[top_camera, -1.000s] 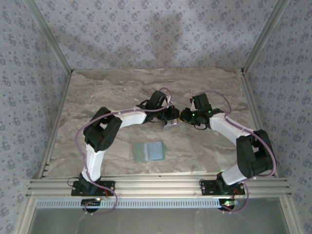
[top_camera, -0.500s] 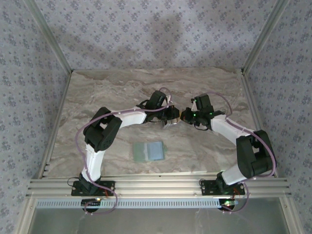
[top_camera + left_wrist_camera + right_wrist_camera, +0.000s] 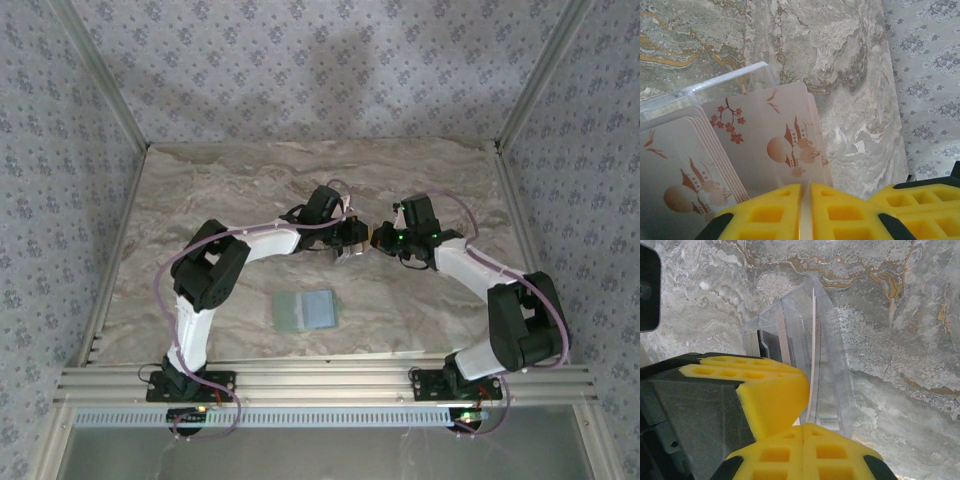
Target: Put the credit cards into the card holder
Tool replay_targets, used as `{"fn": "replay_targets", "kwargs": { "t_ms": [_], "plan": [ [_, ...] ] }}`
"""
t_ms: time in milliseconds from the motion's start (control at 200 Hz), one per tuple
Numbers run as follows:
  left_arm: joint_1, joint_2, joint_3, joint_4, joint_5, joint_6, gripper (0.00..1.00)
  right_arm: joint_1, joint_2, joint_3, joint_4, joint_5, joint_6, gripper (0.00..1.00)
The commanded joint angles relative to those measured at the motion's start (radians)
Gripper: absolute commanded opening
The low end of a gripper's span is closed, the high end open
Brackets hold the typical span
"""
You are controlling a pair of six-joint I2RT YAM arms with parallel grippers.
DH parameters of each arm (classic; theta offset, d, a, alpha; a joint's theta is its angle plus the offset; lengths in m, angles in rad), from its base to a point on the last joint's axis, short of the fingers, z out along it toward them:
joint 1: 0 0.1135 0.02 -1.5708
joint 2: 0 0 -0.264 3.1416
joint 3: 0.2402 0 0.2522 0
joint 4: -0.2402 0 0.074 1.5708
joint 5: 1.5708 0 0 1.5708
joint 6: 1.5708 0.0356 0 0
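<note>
R1: Marble table [image 3: 200,200], floral-papered walls round it; containers?
R2: two; clear case [image 3: 730,80] near table centre, between both grippers; card holder [image 3: 288,311] flat on the table at 6 o'clock from the case, well apart from it.
R1: what's in the case?
R2: stack of credit cards [image 3: 690,165], pale, printed with pagoda, sun and blossom twig; in the right wrist view the stack sits against the case's 9 o'clock wall; loose card [image 3: 813,355] stands apart from the stack, edge-on, nearer the 3 o'clock wall.
R1: holder contents?
R2: green panel on its 9 o'clock side; pale blue-grey rectangle [image 3: 320,310] on its 3 o'clock side; card or panel, cannot tell from above.
R1: claws?
R2: left gripper [image 3: 805,200] at 9 o'clock of the case, yellow fingers pressed nearly together on a thin pale strip at the case's near end; reads as the case's own edge; right gripper [image 3: 805,426] at 3 o'clock, fingers pressed together, pinching the near end of the loose card.
R1: grippers touching?
R2: just beside each other in the top view; contact unclear.
</note>
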Motion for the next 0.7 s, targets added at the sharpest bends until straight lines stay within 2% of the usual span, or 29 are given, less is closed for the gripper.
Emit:
{"fn": "replay_targets", "kwargs": {
  "t_ms": [0, 695],
  "plan": [
    [-0.016, 0.029, -0.019, -0.031, -0.016, 0.016, 0.13, 0.003, -0.049, 0.003, 0.019, -0.052, 0.003, 0.0],
    [-0.006, -0.003, -0.019, -0.016, 0.017, 0.007, 0.13, 0.007, -0.098, 0.003, -0.057, 0.026, -0.017, 0.0]
  ]
}}
